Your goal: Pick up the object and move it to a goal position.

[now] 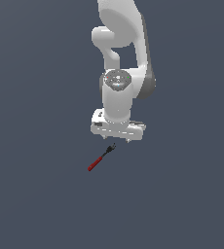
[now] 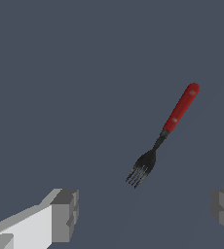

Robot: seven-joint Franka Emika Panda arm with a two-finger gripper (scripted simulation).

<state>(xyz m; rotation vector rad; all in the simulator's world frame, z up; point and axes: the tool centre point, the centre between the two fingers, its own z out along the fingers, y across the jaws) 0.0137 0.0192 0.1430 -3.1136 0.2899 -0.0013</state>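
Your exterior view cuts the arm (image 1: 118, 29) off at its top edge. In the wrist view, both fingers (image 2: 65, 214) run off the frame.

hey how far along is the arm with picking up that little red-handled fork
Early stage. Done: the end effector has been brought above the fork, near its black pronged head. In hand: nothing; in the wrist view the two fingers stand wide apart and the fork lies free on the grey surface, outside the gap between them. Left: centre over the fork, descend, close, lift and carry it to the goal, which no marker shows here.
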